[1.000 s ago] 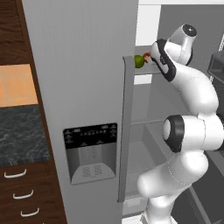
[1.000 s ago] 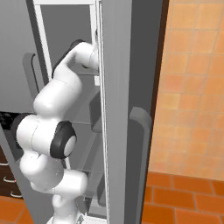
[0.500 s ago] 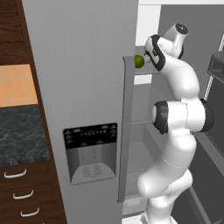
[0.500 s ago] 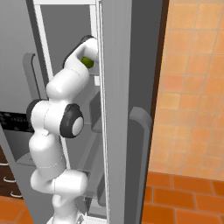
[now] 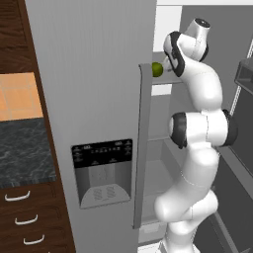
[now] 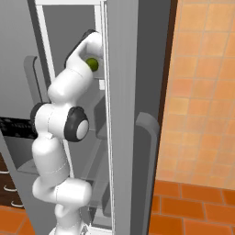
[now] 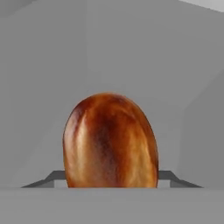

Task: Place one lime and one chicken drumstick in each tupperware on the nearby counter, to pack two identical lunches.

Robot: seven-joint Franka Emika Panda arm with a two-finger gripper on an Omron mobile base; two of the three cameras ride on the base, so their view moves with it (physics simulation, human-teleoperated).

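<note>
The fridge (image 5: 99, 99) takes up the middle of the left base view, its grey door carrying a long vertical handle (image 5: 141, 148) and a dark dispenser panel (image 5: 101, 170) low down. In the right base view the same fridge stands at the centre, with an orange tiled wall (image 6: 204, 92) on the right of the frame and orange floor tiles along the bottom.

The surface (image 5: 22, 148) shows at the left edge of the left base view, dark marbled stone over brown drawers with curved silver handles.

The arm (image 5: 197, 148) rises from the lower right of that view and reaches up into the open fridge, its hand at a shelf (image 5: 165, 80) in the upper middle of the frame.

The drumstick (image 7: 110, 141) sits in the centre of the hand view, plump end facing the camera, reddish brown and glossy, with grey fridge walls behind it. The end effector is right at it; its tips show on either side of the drumstick near the bottom edge, but I cannot tell whether it is closed on the drumstick or how wide the jaws stand.

A lime (image 5: 157, 69) rests on the shelf just left of the hand in the left base view, beside the top of the door handle. In the right base view it shows green just beside the hand, upper left of centre.
</note>
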